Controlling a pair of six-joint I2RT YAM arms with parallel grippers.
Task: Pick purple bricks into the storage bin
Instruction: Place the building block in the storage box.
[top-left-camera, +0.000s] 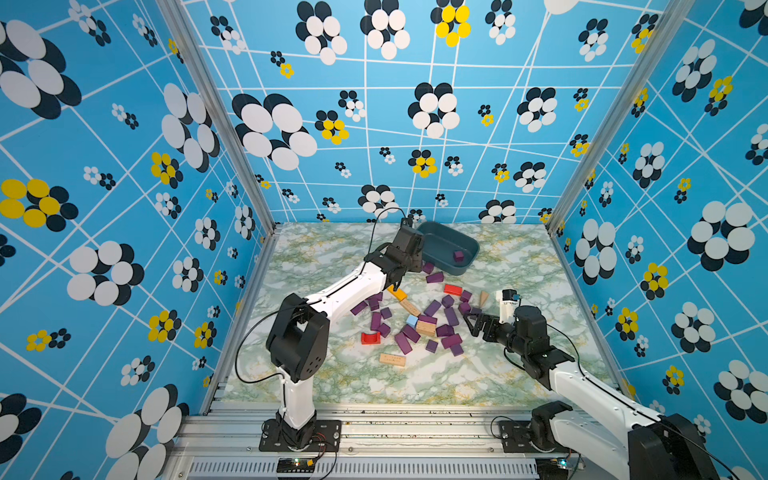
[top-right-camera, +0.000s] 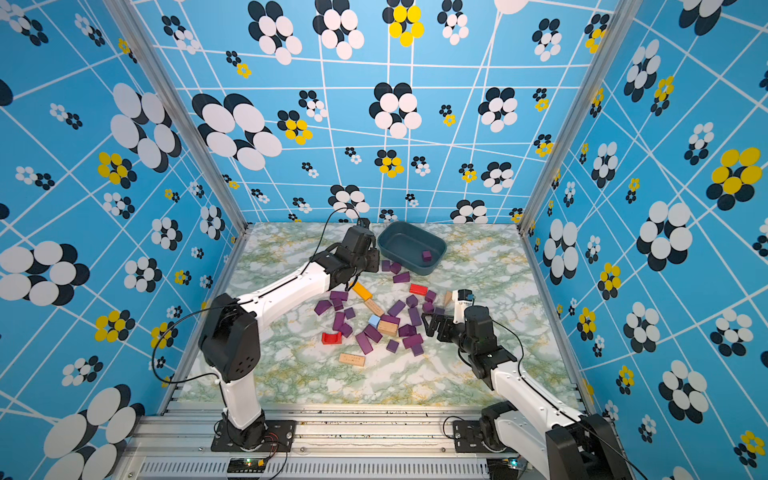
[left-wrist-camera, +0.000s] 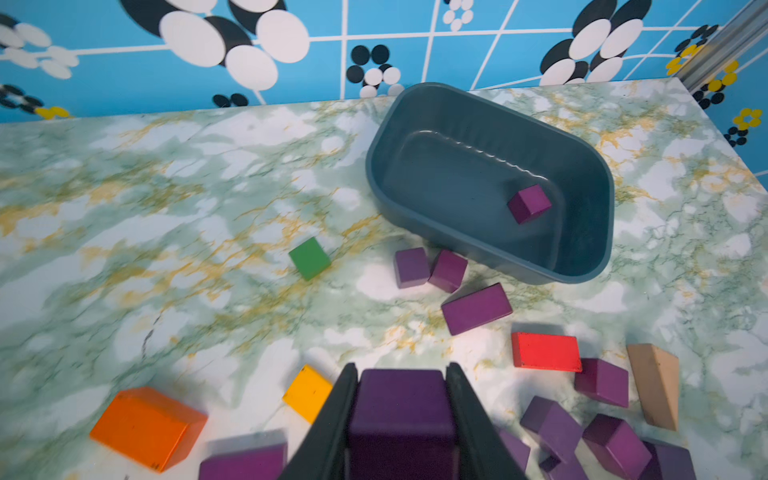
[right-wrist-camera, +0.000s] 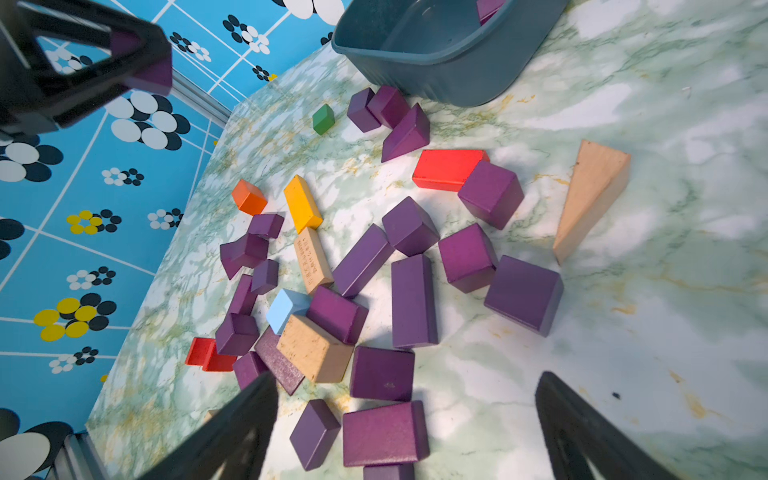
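I see left gripper (top-left-camera: 397, 286) clamped on a purple brick (left-wrist-camera: 401, 409). In a top view the storage bin (top-left-camera: 444, 246) lies up-right of it, close, long axis running down-right. Farther off, right gripper (right-wrist-camera: 407, 380) spread wide, empty.

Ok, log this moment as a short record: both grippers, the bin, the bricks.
left gripper: fingers shut on a purple brick, not yet at the storage bin
right gripper: fingers open, empty, over the brick pile
storage bin: holds one purple cube
loose purple bricks: many on the table, three close beside the bin
other blocks: red block, green cube, orange block, tan wedge, all outside the bin
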